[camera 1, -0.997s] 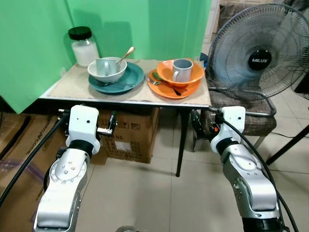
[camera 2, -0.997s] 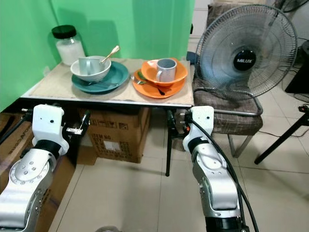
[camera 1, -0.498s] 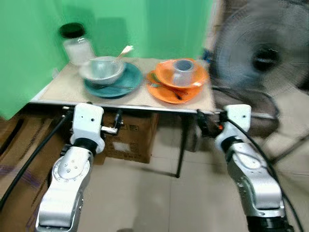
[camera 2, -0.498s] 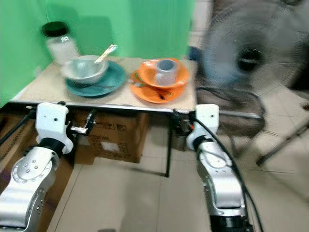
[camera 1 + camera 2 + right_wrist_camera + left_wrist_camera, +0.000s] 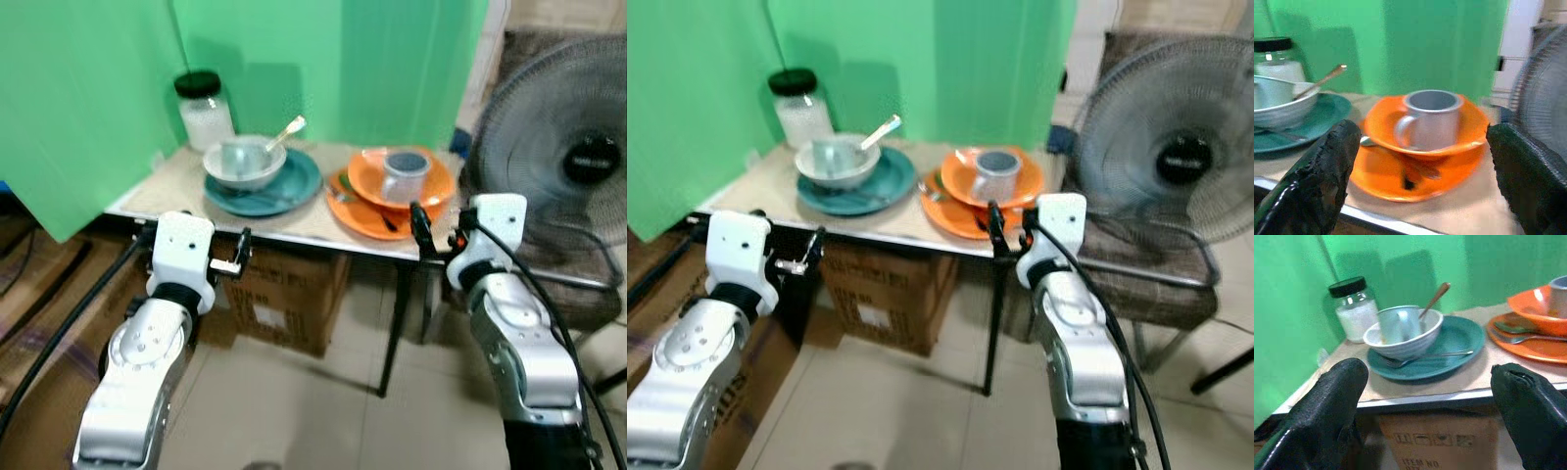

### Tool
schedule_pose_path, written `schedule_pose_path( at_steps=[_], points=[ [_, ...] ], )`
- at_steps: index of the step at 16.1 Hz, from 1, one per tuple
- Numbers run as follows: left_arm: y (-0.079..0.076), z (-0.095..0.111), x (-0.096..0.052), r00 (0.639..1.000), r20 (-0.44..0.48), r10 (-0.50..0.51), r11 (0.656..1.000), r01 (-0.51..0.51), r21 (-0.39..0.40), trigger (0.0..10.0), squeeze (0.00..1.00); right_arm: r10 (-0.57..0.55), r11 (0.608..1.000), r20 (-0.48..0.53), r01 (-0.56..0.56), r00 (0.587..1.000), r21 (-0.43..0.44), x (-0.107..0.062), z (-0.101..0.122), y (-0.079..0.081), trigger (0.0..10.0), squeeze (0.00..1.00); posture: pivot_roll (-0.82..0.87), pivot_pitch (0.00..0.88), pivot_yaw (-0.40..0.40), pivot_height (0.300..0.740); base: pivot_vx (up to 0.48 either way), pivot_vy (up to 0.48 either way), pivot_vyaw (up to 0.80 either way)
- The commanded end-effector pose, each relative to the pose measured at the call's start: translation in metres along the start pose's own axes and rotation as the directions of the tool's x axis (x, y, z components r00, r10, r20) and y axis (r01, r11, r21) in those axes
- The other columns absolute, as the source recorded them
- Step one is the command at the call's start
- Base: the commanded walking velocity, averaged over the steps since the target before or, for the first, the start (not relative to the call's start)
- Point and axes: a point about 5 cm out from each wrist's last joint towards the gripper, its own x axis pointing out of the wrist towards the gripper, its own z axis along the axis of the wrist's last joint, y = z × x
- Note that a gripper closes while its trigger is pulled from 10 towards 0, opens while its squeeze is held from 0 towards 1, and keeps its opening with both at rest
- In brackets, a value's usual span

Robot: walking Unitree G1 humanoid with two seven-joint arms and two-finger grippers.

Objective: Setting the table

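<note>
A small table point(image 5: 176, 186) with a beige mat holds two place settings. On the left, a teal plate point(image 5: 299, 181) carries a pale bowl point(image 5: 245, 168) with a grey cup and a spoon point(image 5: 287, 130) in it, and a fork point(image 5: 1449, 354) lies on the plate. On the right, an orange plate point(image 5: 358, 215) carries an orange bowl point(image 5: 431, 186) with a grey mug point(image 5: 403, 172). My left gripper point(image 5: 1427, 377) is open, raised well above table height before the table's front edge. My right gripper point(image 5: 1422, 134) is open at the edge, facing the mug.
A glass jar point(image 5: 206, 110) with a black lid stands at the table's back left. A large fan point(image 5: 578, 166) sits on a chair to the right. A cardboard box point(image 5: 284, 304) and a table leg point(image 5: 392, 313) are under the table. A green backdrop hangs behind.
The whole view has shifted and the table looks nearer. My right gripper now stands higher, well above table height by the orange plate. The dishes have not moved.
</note>
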Motion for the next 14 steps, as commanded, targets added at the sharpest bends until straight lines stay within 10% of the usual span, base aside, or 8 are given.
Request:
schedule_pose_path(
  at_steps=[1, 14],
  points=[
    [0.0004, 0.0008, 0.0018, 1.0, 0.002, -0.019, 1.0, 0.019, 0.012, 10.0, 0.0, 0.045, 0.999, 0.008, -0.045, 0.999, -0.014, 0.0022, 0.0043, 0.0048, 10.0, 0.0, 0.13, 0.0, 0.029, 0.74, 0.304, 0.0, 0.0],
    [-0.003, 0.0034, 0.005, 0.997, 0.021, -0.076, 0.997, 0.075, 0.028, 10.0, 0.0, 0.126, 0.991, 0.023, -0.127, 0.992, 0.043, 0.0102, 0.0125, 0.0066, 10.0, 0.0, 0.14, 0.0, 0.022, 0.74, 0.305, 0.0, 0.0]
  ],
)
